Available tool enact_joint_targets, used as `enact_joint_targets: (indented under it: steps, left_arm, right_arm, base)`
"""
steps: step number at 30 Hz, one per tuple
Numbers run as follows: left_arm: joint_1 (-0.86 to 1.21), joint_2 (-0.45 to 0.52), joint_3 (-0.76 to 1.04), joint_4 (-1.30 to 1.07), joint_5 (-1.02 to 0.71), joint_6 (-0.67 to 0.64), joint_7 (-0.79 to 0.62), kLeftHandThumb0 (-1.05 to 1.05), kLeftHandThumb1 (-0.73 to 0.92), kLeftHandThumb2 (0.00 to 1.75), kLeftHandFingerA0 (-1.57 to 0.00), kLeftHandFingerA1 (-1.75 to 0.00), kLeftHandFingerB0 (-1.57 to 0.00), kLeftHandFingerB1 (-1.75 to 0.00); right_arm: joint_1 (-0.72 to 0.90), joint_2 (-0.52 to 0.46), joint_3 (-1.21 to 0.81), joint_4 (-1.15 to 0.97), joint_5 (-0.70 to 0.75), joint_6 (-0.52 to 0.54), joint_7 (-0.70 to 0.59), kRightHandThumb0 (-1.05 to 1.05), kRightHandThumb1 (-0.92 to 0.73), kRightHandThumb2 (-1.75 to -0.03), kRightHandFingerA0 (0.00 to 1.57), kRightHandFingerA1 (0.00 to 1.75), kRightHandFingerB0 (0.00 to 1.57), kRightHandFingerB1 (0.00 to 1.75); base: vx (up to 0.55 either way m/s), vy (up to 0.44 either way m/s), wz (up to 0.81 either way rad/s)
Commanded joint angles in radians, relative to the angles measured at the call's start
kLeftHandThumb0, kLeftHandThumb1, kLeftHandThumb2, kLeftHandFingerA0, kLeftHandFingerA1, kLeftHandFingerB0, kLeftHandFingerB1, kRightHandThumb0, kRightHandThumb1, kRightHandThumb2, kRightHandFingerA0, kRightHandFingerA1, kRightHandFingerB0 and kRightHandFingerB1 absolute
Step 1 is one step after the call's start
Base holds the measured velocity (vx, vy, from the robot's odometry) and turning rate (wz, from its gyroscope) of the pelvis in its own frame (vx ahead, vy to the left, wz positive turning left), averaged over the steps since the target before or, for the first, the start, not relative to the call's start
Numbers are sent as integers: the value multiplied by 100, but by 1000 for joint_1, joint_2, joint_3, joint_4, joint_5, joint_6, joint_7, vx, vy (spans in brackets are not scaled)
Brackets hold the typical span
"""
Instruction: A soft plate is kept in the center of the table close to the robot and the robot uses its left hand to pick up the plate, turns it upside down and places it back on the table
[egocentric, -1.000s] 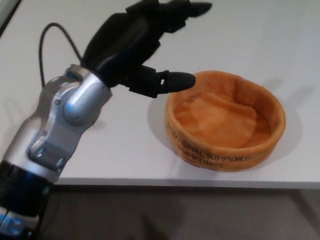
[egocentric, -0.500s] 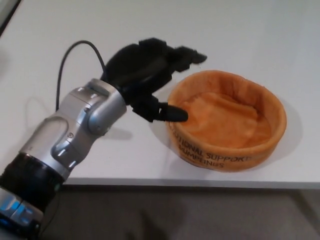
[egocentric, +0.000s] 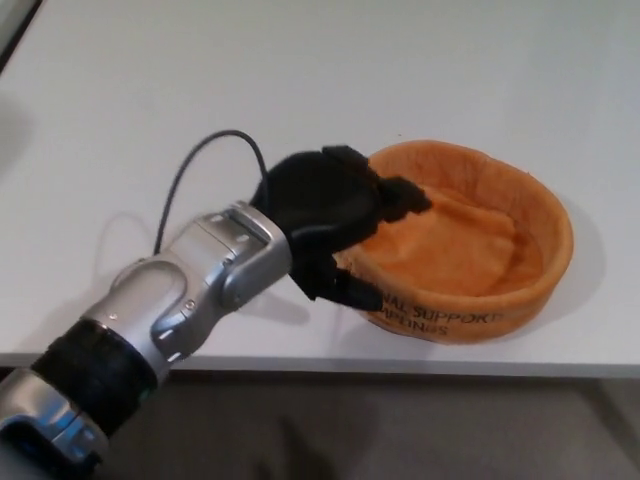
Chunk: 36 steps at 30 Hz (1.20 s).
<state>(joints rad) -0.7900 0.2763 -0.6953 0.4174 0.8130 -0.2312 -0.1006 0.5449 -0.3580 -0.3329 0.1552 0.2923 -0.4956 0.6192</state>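
We are at the grasp: our left hand (egocentric: 335, 225) straddles the near-left rim of the plate (egocentric: 470, 245), not yet clamped, on the desk (egocentric: 400, 80) edge. Next, pinch and lift.

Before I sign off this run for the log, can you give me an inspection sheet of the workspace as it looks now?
Surface: white table, bare apart from the plate; its near edge crosses the bottom of the view.
Job's things: soft orange plush plate with a raised rim and black lettering on its side, upright, opening up, near the table's front edge.
Clutter: nothing seen.
Hands: black left hand at the plate's near-left rim, fingers over the rim and thumb against the outer wall; whether it grips firmly cannot be told. Right hand not in view.
Cables: thin black cable looping up from the silver left forearm.
Surroundings: grey floor below the table edge.
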Motion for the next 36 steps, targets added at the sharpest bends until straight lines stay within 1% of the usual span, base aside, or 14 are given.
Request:
enact_joint_targets:
  steps: [1, 4, 13, 15, 16, 19, 20, 21, 24, 27, 28, 30, 34, 36]
  left_arm:
    - [-44, 6, -95, 37, 122, -74, 10, -98, 59, 103, -24, -49, -21, -40]
    - [-63, 5, -139, 61, 150, -105, 29, -101, 79, 65, -27, -44, -25, -32]
    - [-78, -11, -243, 77, 277, -88, 68, -86, 56, 96, -22, -54, -17, -45]
    - [-92, -19, -287, 107, 345, -66, 126, -79, 68, 61, -32, -48, -26, -35]
    - [-95, -21, -297, 117, 359, -59, 143, -79, 67, 61, -35, -47, -27, -34]
    - [-104, -36, -313, 152, 377, -47, 177, -79, 69, 61, -34, -48, -27, -35]
    - [-111, -36, -324, 167, 398, -41, 204, -82, 71, 62, -35, -50, -27, -37]
    - [-116, -37, -329, 178, 406, -39, 215, -80, 70, 62, -35, -49, -27, -36]
    - [-121, -41, -326, 195, 399, -38, 210, -77, 68, 61, -41, -46, -31, -35]
    - [-142, -38, -324, 218, 406, -42, 195, -76, 71, 62, -54, -58, -31, -37]
    - [-141, -36, -308, 216, 397, -35, 194, -72, 68, 61, -72, -86, -55, -61]
    - [-143, -42, -304, 230, 407, -27, 235, -65, 66, 63, -88, -143, -80, -72]
    - [-140, -46, -300, 250, 419, -15, 295, -57, 64, 65, -94, -160, -79, -82]
    - [-140, -45, -300, 258, 431, -11, 339, -49, 65, 61, -104, -175, -79, -165]
  right_arm:
    - [2, -21, -13, -9, -5, 16, -11, -79, -92, -73, 16, 34, 6, 20]
    - [0, -18, -10, -11, -7, 15, -13, -80, -91, -74, 16, 35, 5, 19]
    - [-5, -11, 1, -2, -9, 15, -6, -80, -78, -110, 13, 46, 6, 27]
    - [-1, -8, 2, -15, -7, 23, -11, -79, -77, -109, 13, 46, 6, 27]
    - [-1, -10, 2, -16, -8, 23, -12, -79, -92, -75, 19, 35, 7, 20]
    - [-2, -15, -1, -17, -4, 25, -10, -80, -92, -75, 19, 35, 6, 19]
    - [-6, -15, -2, -11, -3, 24, -9, -81, -77, -109, 13, 46, 7, 27]
    - [-8, -15, -3, -8, -2, 23, -9, -79, -92, -73, 20, 35, 7, 21]
    - [-9, -15, -3, -7, -6, 20, -9, -80, -92, -73, 20, 34, 7, 21]
    - [-7, -17, -1, -13, -1, 29, -5, -81, -76, -109, 13, 46, 6, 27]
    - [-4, -17, 1, -18, -5, 31, -5, -78, -92, -74, 20, 35, 6, 21]
    - [-2, -19, -2, -14, -4, 28, -3, -78, -76, -110, 14, 47, 5, 27]
    - [-10, -18, -3, -1, 5, 24, 5, -79, -92, -73, 21, 35, 6, 21]
    - [-6, -20, -4, -6, 0, 28, 2, -79, -92, -74, 21, 35, 6, 21]
  base:
    - [0, 0, 0]
    - [0, 0, 0]
    - [0, 0, 0]
    - [0, 0, 0]
    - [0, 0, 0]
    - [0, 0, 0]
    - [0, 0, 0]
    - [0, 0, 0]
    - [0, 0, 0]
    - [0, 0, 0]
    - [0, 0, 0]
    - [0, 0, 0]
    - [0, 0, 0]
    - [0, 0, 0]
